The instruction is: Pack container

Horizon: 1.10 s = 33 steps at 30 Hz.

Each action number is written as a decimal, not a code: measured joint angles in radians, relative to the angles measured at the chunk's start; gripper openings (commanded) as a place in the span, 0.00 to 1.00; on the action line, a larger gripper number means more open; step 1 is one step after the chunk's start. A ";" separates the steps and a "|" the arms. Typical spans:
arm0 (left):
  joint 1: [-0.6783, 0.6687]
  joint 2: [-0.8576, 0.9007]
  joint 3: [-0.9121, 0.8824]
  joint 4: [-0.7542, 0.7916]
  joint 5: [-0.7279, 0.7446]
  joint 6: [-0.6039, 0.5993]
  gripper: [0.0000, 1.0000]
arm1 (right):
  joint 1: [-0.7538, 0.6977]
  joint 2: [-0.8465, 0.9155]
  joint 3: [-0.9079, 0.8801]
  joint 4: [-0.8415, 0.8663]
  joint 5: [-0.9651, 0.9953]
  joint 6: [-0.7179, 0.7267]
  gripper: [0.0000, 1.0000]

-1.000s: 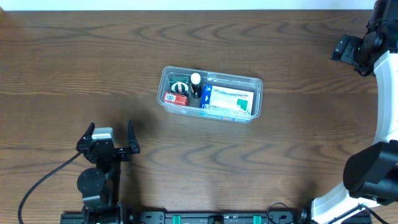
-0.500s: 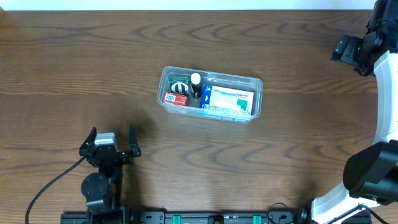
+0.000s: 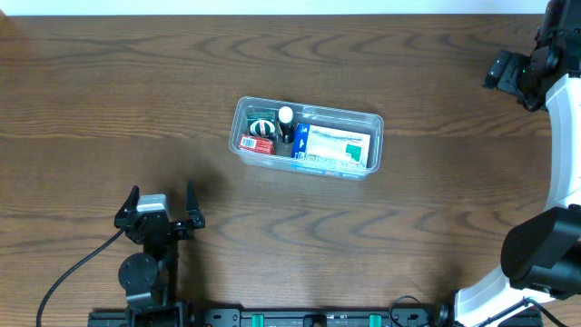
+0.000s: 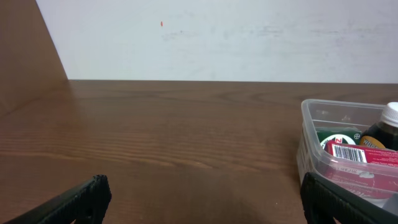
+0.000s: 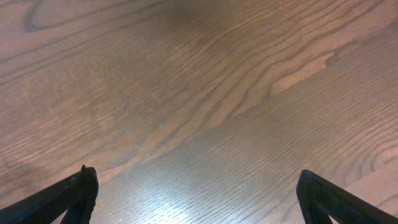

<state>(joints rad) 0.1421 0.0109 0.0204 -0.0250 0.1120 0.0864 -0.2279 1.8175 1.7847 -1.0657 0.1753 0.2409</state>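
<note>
The clear plastic container [image 3: 238, 127] sits mid-table, holding a blue and white box [image 3: 334, 148], a small red box [image 3: 255, 144], a green round item [image 3: 262, 126] and a dark bottle with a white cap [image 3: 286, 116]. Its left end shows in the left wrist view [image 4: 310, 144] with the red box [image 4: 360, 155] inside. My left gripper [image 3: 162, 199] is open and empty, near the front left, well short of the container; its fingertips frame bare wood in the left wrist view [image 4: 202, 196]. My right gripper [image 5: 199, 193] is open and empty over bare wood; its arm [image 3: 522, 71] is at the far right.
A white wall [image 4: 217, 37] rises behind the table's far edge. A black cable [image 3: 64, 272] runs from the left arm toward the front edge. The right arm's base [image 3: 540, 254] stands at the front right corner.
My left gripper has drawn back a little toward the front edge over the last second. The container and the right arm have not moved.
</note>
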 measured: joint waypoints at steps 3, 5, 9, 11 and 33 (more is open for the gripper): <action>0.000 0.000 0.000 0.000 0.000 0.000 0.98 | 0.000 0.000 0.000 0.000 0.000 0.000 0.99; 0.000 0.000 0.000 0.000 0.000 0.000 0.98 | 0.000 0.000 0.000 0.000 0.000 0.000 0.99; 0.000 0.000 0.000 0.000 0.000 0.000 0.98 | 0.000 0.000 0.000 0.000 0.000 0.000 0.99; 0.000 0.000 0.000 0.000 0.000 0.000 0.98 | 0.000 0.000 0.000 0.000 0.000 0.000 0.99; 0.000 0.000 0.000 0.000 0.000 0.000 0.98 | 0.013 -0.006 0.000 0.000 0.037 -0.023 0.99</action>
<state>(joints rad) 0.1421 0.0109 0.0204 -0.0254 0.1116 0.0864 -0.2153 1.8111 1.7847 -1.0660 0.2119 0.2180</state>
